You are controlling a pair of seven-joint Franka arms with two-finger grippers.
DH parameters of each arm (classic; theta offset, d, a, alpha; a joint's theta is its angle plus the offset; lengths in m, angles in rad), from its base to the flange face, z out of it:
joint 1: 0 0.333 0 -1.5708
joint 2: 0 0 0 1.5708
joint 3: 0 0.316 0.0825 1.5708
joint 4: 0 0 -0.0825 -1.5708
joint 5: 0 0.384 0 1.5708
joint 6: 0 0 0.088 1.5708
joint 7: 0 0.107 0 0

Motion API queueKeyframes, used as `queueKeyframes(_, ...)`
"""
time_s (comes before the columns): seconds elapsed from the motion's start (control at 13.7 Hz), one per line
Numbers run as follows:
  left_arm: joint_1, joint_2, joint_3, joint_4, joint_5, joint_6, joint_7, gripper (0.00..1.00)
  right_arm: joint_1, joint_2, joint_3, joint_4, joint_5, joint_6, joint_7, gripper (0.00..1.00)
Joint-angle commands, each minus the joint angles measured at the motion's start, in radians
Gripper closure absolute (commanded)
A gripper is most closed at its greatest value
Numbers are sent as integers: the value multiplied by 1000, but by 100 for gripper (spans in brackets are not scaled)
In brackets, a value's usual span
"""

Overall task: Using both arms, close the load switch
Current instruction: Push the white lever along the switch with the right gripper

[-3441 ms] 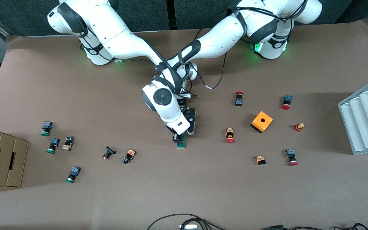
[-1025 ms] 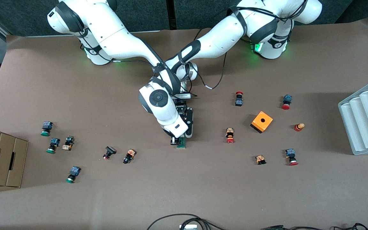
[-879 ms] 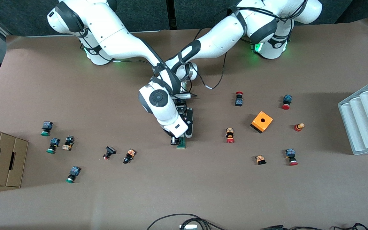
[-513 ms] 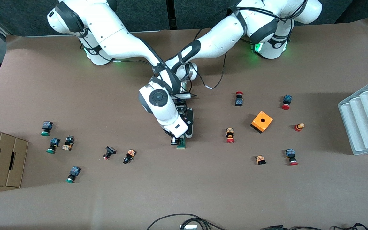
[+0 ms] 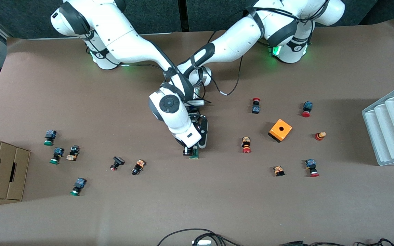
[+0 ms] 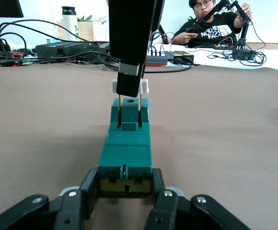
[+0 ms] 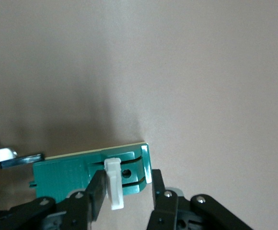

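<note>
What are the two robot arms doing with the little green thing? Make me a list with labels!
Green thing: load switch, lying flat on the brown table, near its middle
White part: lever sticking up from one end of the switch
Left gripper: shut on the switch's other end, holding it
Right gripper: fingers on either side of the white lever
Nearby: small push buttons scattered toward both ends of the table; orange cube toward the left arm's end
</note>
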Motion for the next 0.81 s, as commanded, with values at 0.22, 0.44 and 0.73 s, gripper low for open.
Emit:
queueKeyframes(0.22, -4, 27, 18, 32, 21, 14, -2, 67, -4, 22, -2, 25, -3, 35, 12, 55)
queueKeyframes(0.44, -4, 27, 18, 32, 21, 15, -2, 67, -4, 25, -2, 29, -3, 51, 14, 55)
queueKeyframes(0.73, -4, 27, 18, 32, 21, 15, -2, 67, -7, 29, -2, 31, -3, 55, 12, 55)
